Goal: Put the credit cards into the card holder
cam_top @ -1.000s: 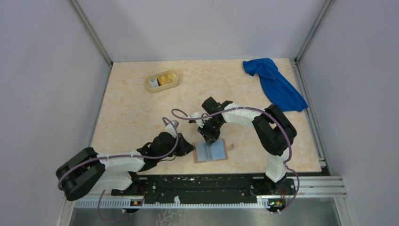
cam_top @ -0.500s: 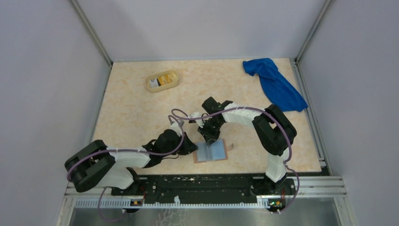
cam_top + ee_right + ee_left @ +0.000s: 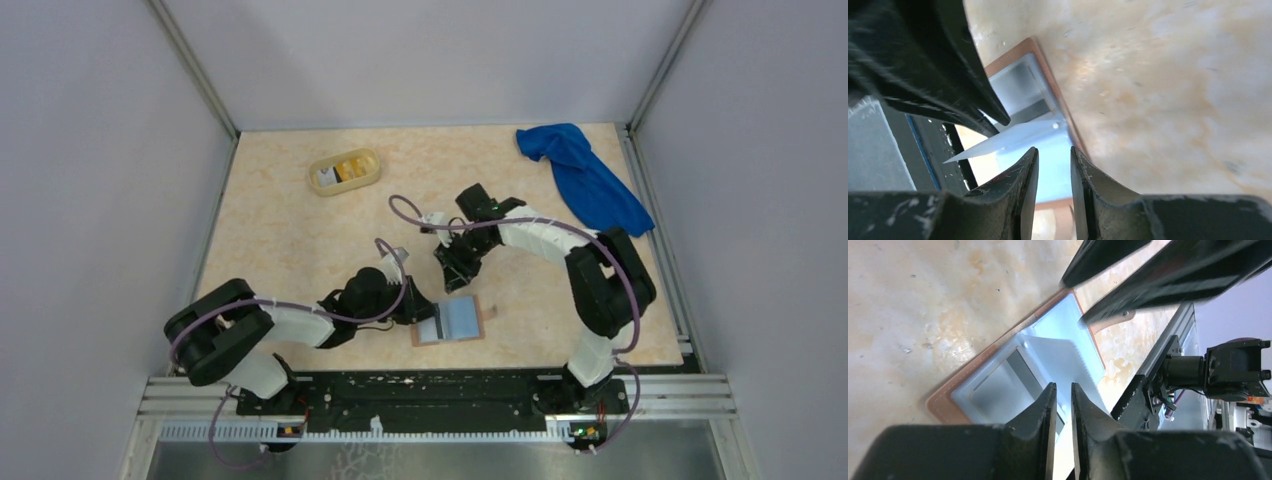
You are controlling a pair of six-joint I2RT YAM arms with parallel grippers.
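The tan card holder [image 3: 465,320] lies open near the front edge, grey-blue slots up. It also shows in the left wrist view [image 3: 948,399] and the right wrist view [image 3: 1020,52]. A pale clear page of the holder stands up from its middle fold; the right wrist view [image 3: 1013,139] shows it edge-on. My left gripper [image 3: 418,308] [image 3: 1063,385] is at the holder's left edge, jaws nearly together and empty. My right gripper [image 3: 448,283] [image 3: 1053,149] hangs just behind the holder, jaws slightly apart and empty. Credit cards [image 3: 347,168] lie in the tray.
A pale yellow oval tray [image 3: 322,186] stands at the back left. A blue cloth [image 3: 585,180] lies at the back right. The black rail [image 3: 430,390] runs along the front edge just below the holder. Grey walls close the sides.
My right gripper has let go of the page and drawn back from the holder, up and toward the back. My left arm has slid right to the holder's left edge.
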